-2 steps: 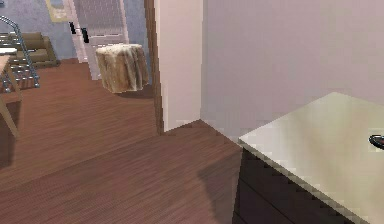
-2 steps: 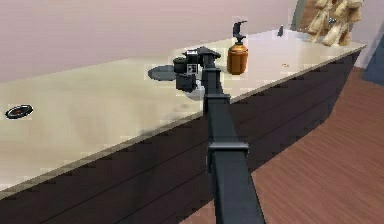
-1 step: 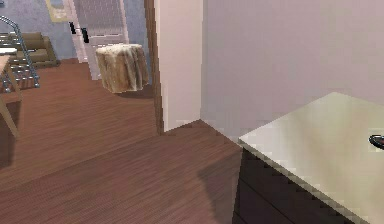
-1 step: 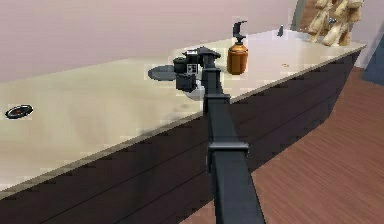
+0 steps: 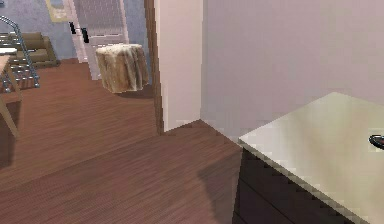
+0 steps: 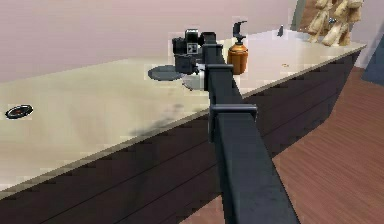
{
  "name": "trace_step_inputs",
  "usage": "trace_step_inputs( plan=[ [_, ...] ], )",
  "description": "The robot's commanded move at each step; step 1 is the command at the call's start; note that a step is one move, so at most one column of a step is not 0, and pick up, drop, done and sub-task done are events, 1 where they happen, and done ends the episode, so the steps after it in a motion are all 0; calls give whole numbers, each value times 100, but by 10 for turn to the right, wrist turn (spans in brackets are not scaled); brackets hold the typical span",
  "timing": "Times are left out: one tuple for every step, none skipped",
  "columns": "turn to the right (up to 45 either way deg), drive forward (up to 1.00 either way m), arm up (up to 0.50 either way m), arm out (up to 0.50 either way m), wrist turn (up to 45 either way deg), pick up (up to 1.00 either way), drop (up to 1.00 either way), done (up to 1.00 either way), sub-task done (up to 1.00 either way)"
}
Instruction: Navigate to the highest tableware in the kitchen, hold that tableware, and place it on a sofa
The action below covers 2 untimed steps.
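Observation:
My arm [image 6: 232,120] reaches out as a dark bar over a long counter with a cream top [image 6: 90,115]. At its far end the gripper [image 6: 184,49] shows as a dark body beside its white squares, above the counter's back part. A flat dark grey round patch [image 6: 164,73] lies on the counter just below it; I cannot tell if this is tableware. Whether the gripper holds anything cannot be told. An orange pump bottle [image 6: 238,53] stands right of the gripper. A small dark ring-shaped thing [image 6: 17,112] lies far left on the counter, and again at the forward view's right edge [image 5: 377,140].
The counter's corner [image 5: 300,140] with dark cabinet fronts fills the forward view's lower right. A pale wall [image 5: 280,50] stands ahead. Left of it, wood floor [image 5: 90,140] leads to a brown tree-stump stool, a white door [image 5: 100,25], an olive sofa [image 5: 38,45] and a chair [image 5: 12,55]. A tan figure [image 6: 335,20] stands at the counter's far right.

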Motion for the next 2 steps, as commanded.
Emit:
trace_step_inputs(
  plan=[
    [0,0,0,0,-450,0,0,0,0],
    [0,0,0,0,-450,0,0,0,0]
  ],
)
